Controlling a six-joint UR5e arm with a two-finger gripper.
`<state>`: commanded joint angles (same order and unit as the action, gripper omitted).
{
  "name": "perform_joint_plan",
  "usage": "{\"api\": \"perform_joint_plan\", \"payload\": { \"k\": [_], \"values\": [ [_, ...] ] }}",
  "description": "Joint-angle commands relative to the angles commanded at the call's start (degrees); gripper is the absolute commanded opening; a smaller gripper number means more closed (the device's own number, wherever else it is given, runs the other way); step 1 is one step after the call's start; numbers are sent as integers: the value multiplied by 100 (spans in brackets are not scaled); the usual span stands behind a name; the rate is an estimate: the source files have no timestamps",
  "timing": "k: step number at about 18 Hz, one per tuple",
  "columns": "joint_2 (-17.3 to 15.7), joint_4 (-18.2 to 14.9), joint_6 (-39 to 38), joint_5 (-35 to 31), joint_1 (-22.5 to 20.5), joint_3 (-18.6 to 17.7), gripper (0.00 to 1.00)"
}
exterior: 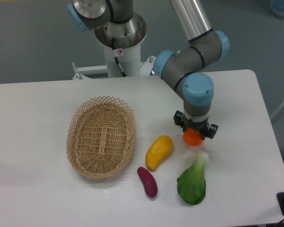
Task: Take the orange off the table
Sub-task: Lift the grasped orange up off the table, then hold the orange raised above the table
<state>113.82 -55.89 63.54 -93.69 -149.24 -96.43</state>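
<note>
The orange (pixel 193 138) shows as a small bright-orange ball just under the black gripper (pixel 195 134), right of centre on the white table (pixel 42 104). The gripper points straight down and is shut on the orange, its body hiding the fruit's top half. Only the lower part of the orange shows below the two black side lugs. Whether the orange touches the table I cannot tell.
A woven oval basket (pixel 101 137) lies left of centre. A yellow mango-like fruit (pixel 158 152), a purple sweet potato (pixel 147 181) and a green leafy vegetable (pixel 193 180) lie in front of the gripper. The robot's base (pixel 119 33) stands behind the table.
</note>
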Motion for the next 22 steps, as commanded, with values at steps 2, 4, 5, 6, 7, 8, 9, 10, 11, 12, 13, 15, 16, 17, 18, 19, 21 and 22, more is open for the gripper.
{"api": "perform_joint_plan", "payload": {
  "k": [2, 4, 5, 6, 7, 8, 9, 10, 11, 12, 13, 15, 16, 17, 18, 19, 21, 22],
  "values": [
    [17, -132, 0, 122, -9, 185, 67],
    [18, -133, 0, 289, -96, 282, 68],
    [26, -115, 9, 316, -123, 317, 68],
    [26, -115, 70, 317, -132, 344, 68],
    [35, -107, 236, 325, -149, 379, 68],
    [35, -115, 298, 325, -184, 396, 68],
    [35, -107, 421, 317, -211, 397, 70],
    [35, -89, 552, 299, -220, 405, 71],
    [35, -80, 615, 299, -263, 405, 71],
    [35, -63, 615, 299, -264, 405, 71],
    [35, -63, 615, 299, -264, 414, 71],
    [44, -63, 615, 299, -264, 441, 70],
    [44, -63, 615, 290, -264, 449, 70],
    [44, -54, 615, 290, -264, 449, 70],
    [53, -54, 615, 282, -264, 484, 70],
    [61, -45, 615, 282, -264, 502, 70],
    [88, -45, 615, 255, -255, 546, 70],
    [97, -45, 624, 255, -255, 581, 69]
  ]
}}
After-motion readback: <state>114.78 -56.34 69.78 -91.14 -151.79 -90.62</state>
